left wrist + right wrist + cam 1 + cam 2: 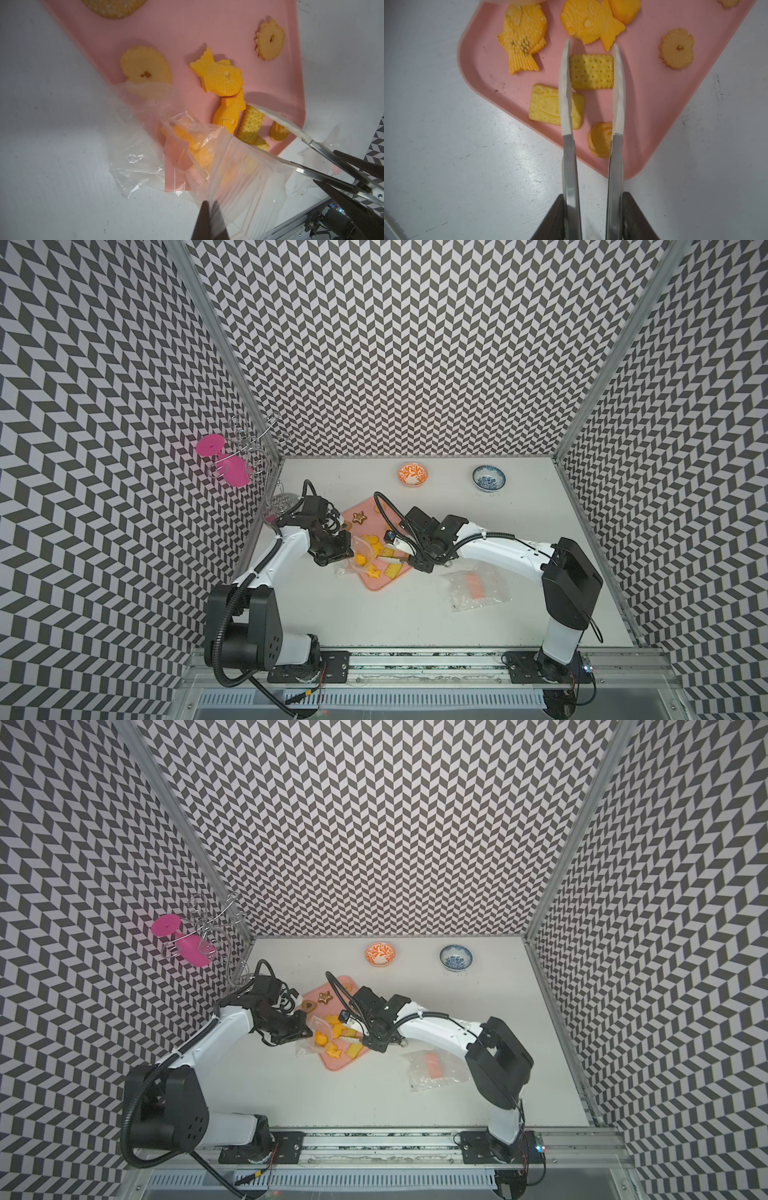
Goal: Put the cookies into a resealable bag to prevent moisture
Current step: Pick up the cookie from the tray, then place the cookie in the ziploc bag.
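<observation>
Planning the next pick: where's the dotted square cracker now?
In the right wrist view, the dotted square cracker lies on the pink tray, between the white tips of the tongs, next to an orange fish cookie.

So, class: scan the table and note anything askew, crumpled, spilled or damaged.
The pink tray sits askew, diagonal to the table's edges. The clear bag pinched in the left gripper is crumpled, partly over the tray's edge. A second bag lies crumpled beside the right arm; the right gripper holds tongs. Nothing looks spilled.

Bright even light, soft shadows
</observation>
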Robot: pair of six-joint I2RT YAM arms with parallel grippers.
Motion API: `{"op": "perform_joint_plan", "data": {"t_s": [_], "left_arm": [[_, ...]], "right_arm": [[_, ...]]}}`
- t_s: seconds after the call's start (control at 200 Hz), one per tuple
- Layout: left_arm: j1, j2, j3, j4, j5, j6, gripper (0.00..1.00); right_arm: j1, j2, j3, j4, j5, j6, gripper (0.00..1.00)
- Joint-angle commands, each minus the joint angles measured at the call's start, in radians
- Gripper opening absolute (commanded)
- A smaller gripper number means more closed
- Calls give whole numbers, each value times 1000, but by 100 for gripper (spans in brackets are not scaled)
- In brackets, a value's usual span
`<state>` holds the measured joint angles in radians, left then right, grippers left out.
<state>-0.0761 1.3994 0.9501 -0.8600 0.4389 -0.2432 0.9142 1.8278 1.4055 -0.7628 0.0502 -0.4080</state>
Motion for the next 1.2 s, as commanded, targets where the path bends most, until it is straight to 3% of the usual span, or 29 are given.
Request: {"op": "perform_joint_plan", "data": {"t_s": [0.0,0.25,0.616,0.801,1.197], "left_arm": [[5,13,6,12,-6,15,0],[4,32,26,15,-7,20,0],[4,52,37,22,5,23,0],[5,39,42,13,4,17,0],[11,8,51,-3,31,6,0]], "right_arm": [[2,-41,32,23,9,18,38],[-34,-146,-17,58,-82,79,37],[-78,-297,-104,195,-405,193,37],[-78,-266,-123,266,-492,313,37],[-78,-211,-164,342,-548,368,40]]}}
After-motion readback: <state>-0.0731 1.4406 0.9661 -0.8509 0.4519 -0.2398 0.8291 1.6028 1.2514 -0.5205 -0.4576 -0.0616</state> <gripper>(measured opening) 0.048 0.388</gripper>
